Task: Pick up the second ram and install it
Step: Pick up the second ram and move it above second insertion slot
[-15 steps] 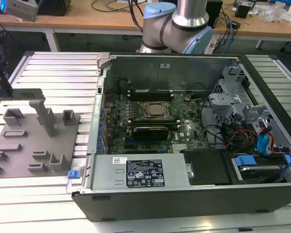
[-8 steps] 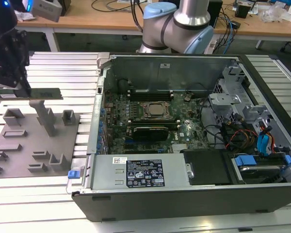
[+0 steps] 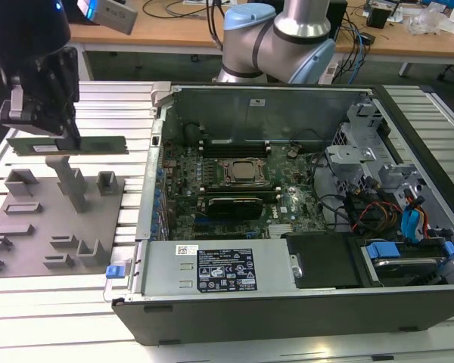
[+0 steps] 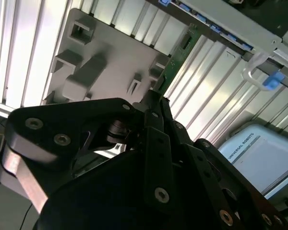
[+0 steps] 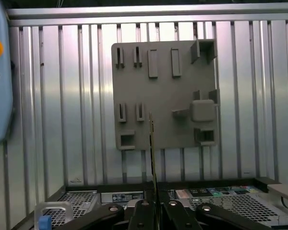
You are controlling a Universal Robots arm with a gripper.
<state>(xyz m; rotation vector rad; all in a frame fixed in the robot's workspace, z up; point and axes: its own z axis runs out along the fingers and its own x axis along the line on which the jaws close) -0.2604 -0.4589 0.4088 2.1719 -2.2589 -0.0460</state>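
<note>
Nearest to me, the slatted metal table (image 3: 53,302) is carrying an open computer case (image 3: 166,265), which is lying on its side on the exterior view's right. On the exterior view's left, beside the case, a grey fixture plate (image 3: 38,227) with upright pegs and small holders is lying flat on the slats.

Above the far part of this plate, the gripper (image 3: 64,134) is hanging in the air. It is pointing downward, with its dark fingers slanting a little toward the exterior view's right. The fingers are clamping the second ram (image 3: 98,144) somewhere around its middle. The stick is lying level with its long side along the left-right line, lifted clear of the plate and just above the tallest peg. In the first wrist view the stick is showing edge-on as a thin line running out from between the closed fingertips, with the plate below it.

Further in, inside the case, the motherboard (image 3: 287,204) is lying exposed with the CPU socket (image 3: 242,172) in its middle, well apart from the held stick. Behind the case, the arm's grey and blue base joints (image 3: 280,34) are standing at the far side. A wooden desk (image 3: 174,30) with cables is running along the back.
</note>
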